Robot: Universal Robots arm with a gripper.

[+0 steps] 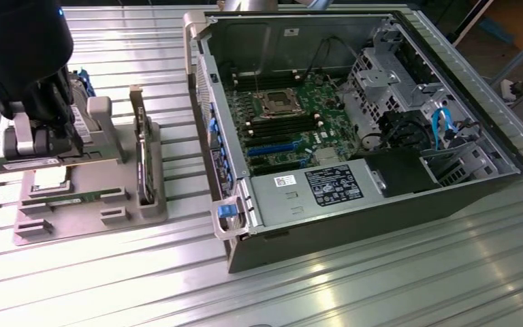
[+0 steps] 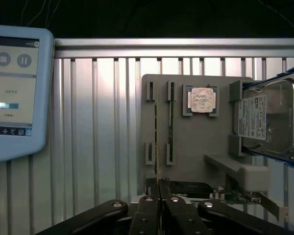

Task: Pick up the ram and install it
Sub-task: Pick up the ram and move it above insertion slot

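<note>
cool light, glare on ribbed table (image 1: pixel 353 272), dim wrist view

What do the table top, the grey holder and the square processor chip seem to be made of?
The table top looks like aluminium: ribbed, silvery, with bright reflections. The grey holder is probably matt plastic: even dull grey, no glare. The processor chip has a metal-looking lid, pale silver with a soft sheen.

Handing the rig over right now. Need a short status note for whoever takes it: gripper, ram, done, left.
Gripper: shut on the ram, held level over the gray holder at the exterior view's left.
Ram: apart from the open computer case, not in any slot.
Done: ram is picked up.
Left: seating it on the motherboard inside the case.
</note>
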